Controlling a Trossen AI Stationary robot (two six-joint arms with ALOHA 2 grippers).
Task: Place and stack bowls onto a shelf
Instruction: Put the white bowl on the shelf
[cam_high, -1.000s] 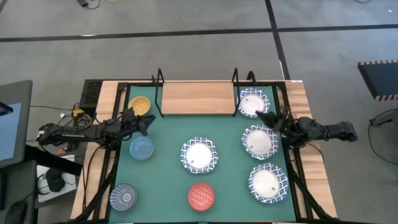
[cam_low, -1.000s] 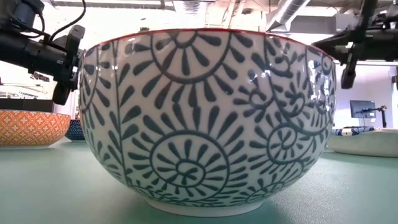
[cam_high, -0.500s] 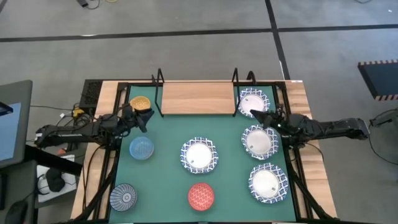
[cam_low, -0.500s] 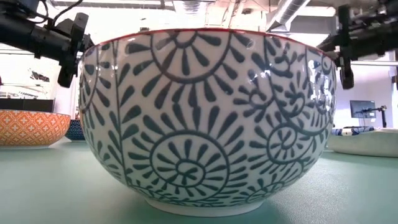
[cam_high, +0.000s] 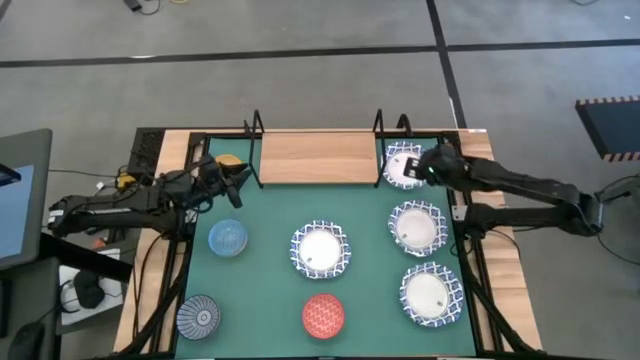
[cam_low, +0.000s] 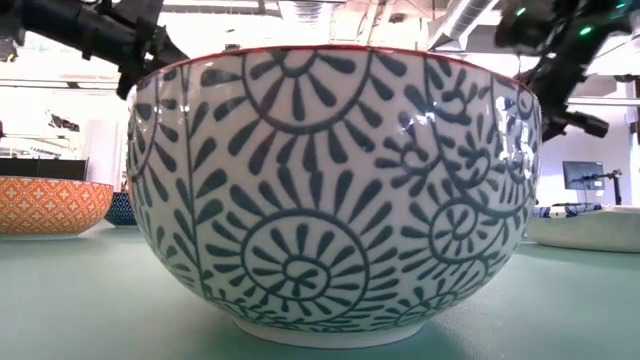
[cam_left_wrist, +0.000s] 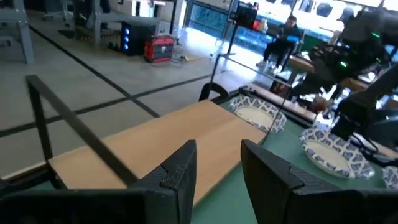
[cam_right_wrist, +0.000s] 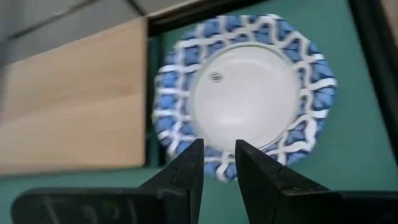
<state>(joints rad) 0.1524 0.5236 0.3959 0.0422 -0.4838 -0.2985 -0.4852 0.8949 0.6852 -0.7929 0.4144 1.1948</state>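
The right gripper (cam_right_wrist: 214, 163) hangs over the back right white bowl (cam_right_wrist: 245, 93), the one with the blue lattice rim just beside the shelf's right end. Its two dark fingers (cam_right_wrist: 186, 168) stand a narrow gap apart above the bowl's near rim, with nothing between them; whether they touch the rim cannot be told. In the high view this gripper (cam_high: 425, 165) sits over that same bowl (cam_high: 400, 160), its arm reaching in from the right side of the table.

The left gripper (cam_left_wrist: 214, 171) is at the back left corner of the green mat (cam_high: 270, 260), pointing across the shelf (cam_left_wrist: 161, 140). Its fingers (cam_left_wrist: 180, 171) are parted and hold nothing. From above, it (cam_high: 232, 178) is just beside the yellow bowl (cam_high: 228, 160), which it partly covers.

The shelf (cam_high: 317, 157) (a light wooden plank with black wire uprights) lies along the back edge of the mat and carries no bowl. The remaining bowls all rest on the mat:
- light blue bowl (cam_high: 228, 238), left side, in front of the left gripper;
- grey-blue patterned bowl (cam_high: 198, 317), front left corner;
- red bowl (cam_high: 323, 315), front centre;
- centre white bowl (cam_high: 321, 250);
- middle right white bowl (cam_high: 417, 228);
- front right white bowl (cam_high: 431, 294).

In the low view a patterned bowl (cam_low: 335, 190) fills most of the frame. A seated person (cam_left_wrist: 287, 36) shows in the room beyond the table.
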